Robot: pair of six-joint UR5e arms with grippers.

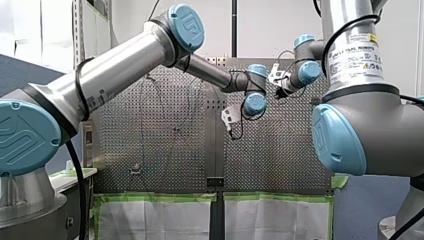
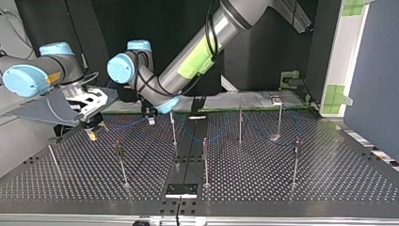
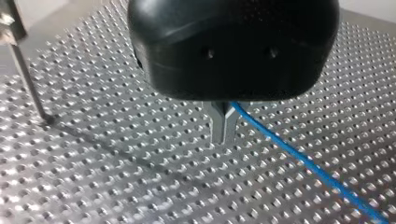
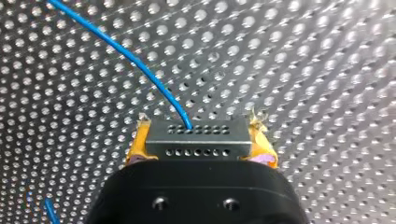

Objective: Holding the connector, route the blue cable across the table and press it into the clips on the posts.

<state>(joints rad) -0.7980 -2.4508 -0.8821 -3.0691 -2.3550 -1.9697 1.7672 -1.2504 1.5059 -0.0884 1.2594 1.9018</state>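
Note:
In the right wrist view my right gripper [image 4: 199,136] has its yellow pads [image 4: 138,142] shut on a grey connector block [image 4: 198,145]. The blue cable [image 4: 135,60] leaves the block's top face and curves away over the perforated table. In the left wrist view my left gripper [image 3: 223,139] has its metal fingers shut on the blue cable [image 3: 299,158], just above the table. In the top view my right gripper [image 2: 92,133] is at the left and my left gripper [image 2: 150,119] beside it. A faint stretch of cable [image 2: 126,124] runs between them. Thin posts [image 2: 173,126] stand nearby.
Several more upright posts [image 2: 205,160] [image 2: 240,123] [image 2: 295,160] [image 2: 121,162] stand across the perforated table [image 2: 263,183]. A small black plate [image 2: 181,190] lies at the near edge in the top view. One post [image 3: 28,79] stands beside my left gripper.

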